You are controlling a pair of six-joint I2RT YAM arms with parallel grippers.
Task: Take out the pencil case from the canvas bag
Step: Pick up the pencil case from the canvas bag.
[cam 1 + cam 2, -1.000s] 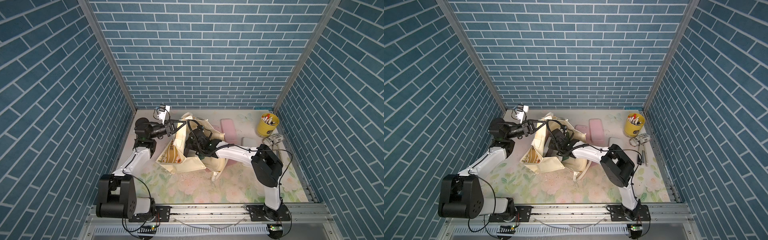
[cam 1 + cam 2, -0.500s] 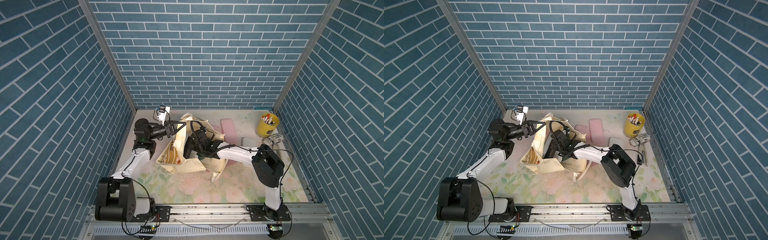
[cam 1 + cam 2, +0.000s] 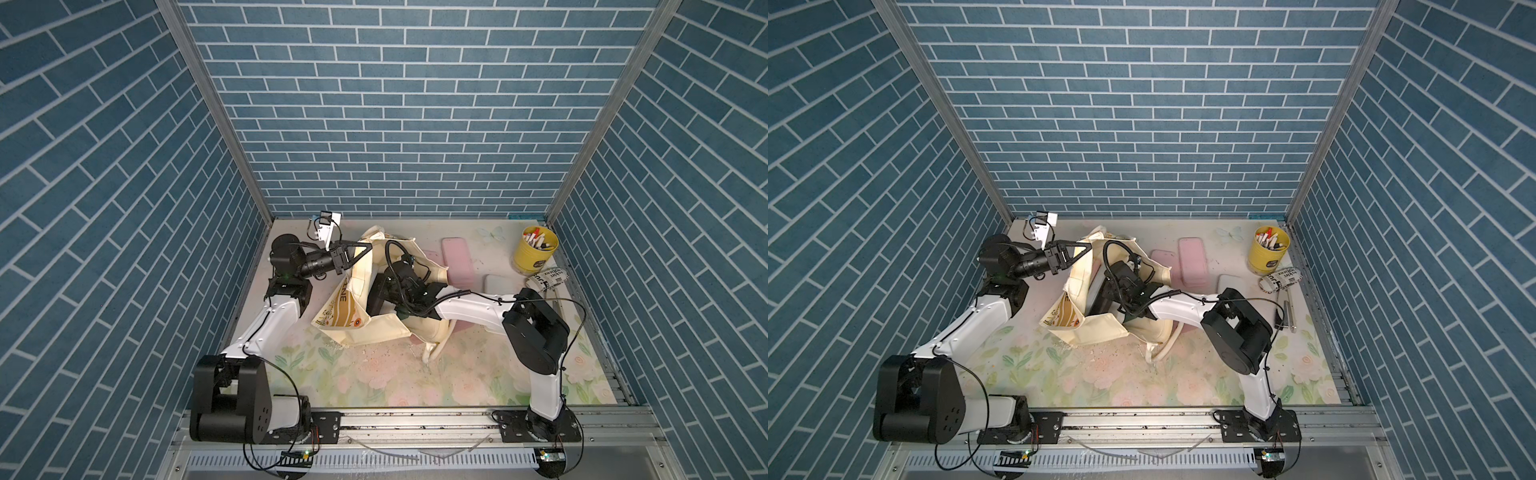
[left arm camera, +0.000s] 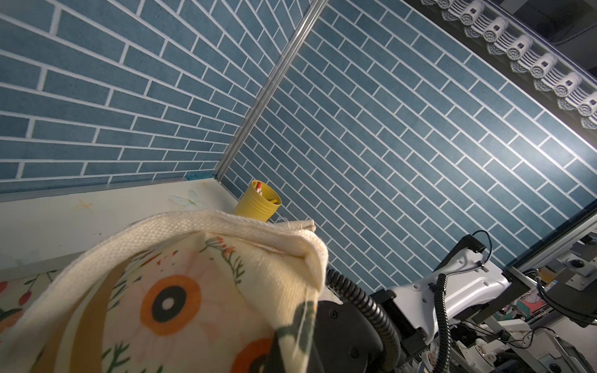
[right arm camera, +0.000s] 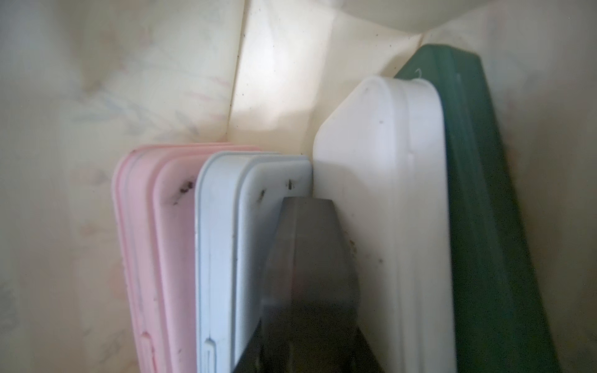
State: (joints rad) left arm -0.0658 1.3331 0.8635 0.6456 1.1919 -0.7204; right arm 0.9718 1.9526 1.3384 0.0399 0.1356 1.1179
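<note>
Left arm rises from its base, elbow bent, left wrist level and pointing toward the other arm. Left gripper pinched shut on the canvas bag rim. Right arm folded low, forearm stretched leftward, right wrist angled down. Right gripper: one grey finger shows, jaw gap unreadable.

Probably lab: brick-print booth, mounting rail

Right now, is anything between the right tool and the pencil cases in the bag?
Nothing visible. The right tool is inside the bag, one finger wedged between the pale blue case and the white case, against the blue one.
</note>
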